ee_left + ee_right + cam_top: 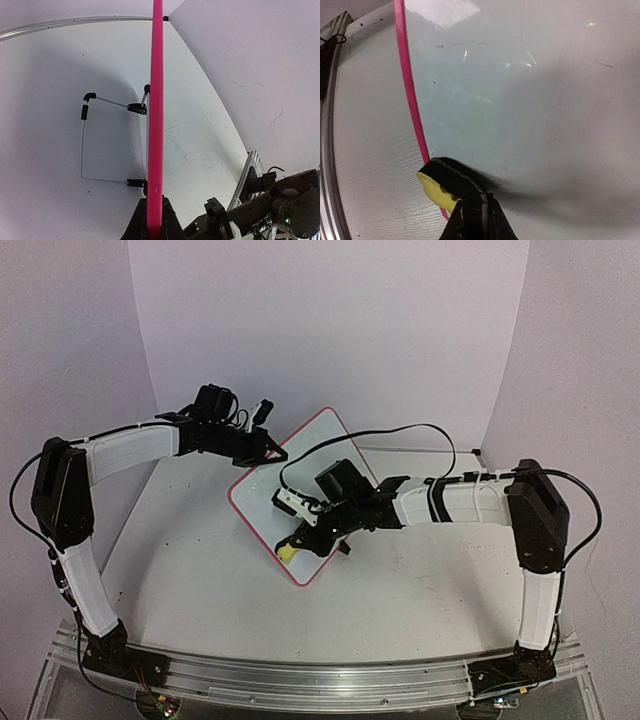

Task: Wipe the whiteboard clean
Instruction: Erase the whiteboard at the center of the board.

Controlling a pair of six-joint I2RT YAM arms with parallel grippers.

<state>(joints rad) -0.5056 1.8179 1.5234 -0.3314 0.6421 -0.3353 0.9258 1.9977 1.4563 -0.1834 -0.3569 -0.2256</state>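
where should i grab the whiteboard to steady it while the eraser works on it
Grip the pink frame on the far-left edge, away from the eraser, coming edge-on so the fingers pinch front and back. The whiteboard is flat and thin, so only its rim gives a hold, and the left gripper is clamped there now.

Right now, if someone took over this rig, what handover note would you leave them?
Left gripper: shut on the whiteboard at its pink frame, steadying it.
Right gripper: shut on the yellow-and-black eraser, pressed on the board close to its pink edge.
Done: the surface seen from the right wrist looks mostly clean.
To do: a faint dark stroke and a few specks remain; probably wipe those next.
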